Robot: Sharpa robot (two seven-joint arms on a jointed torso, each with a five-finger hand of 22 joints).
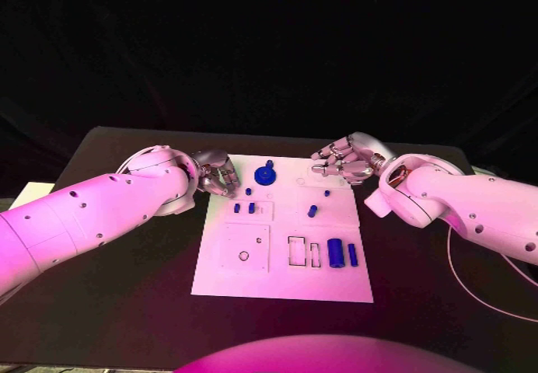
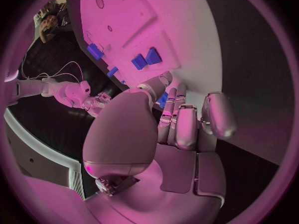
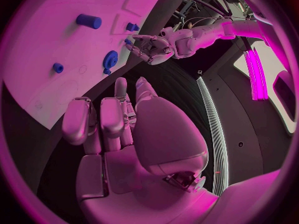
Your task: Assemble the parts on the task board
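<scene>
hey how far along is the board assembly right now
Early stage. A blue gear sits near the task board's far edge; whether it is seated is unclear. Left hand holds nothing blue; right hand holds nothing. Blue cylinders lie loose.

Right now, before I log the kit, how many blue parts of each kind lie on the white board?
Gear: 1
Large cylinders: 2
Small pegs: 5
Total: 8 blue parts on the task board
</scene>
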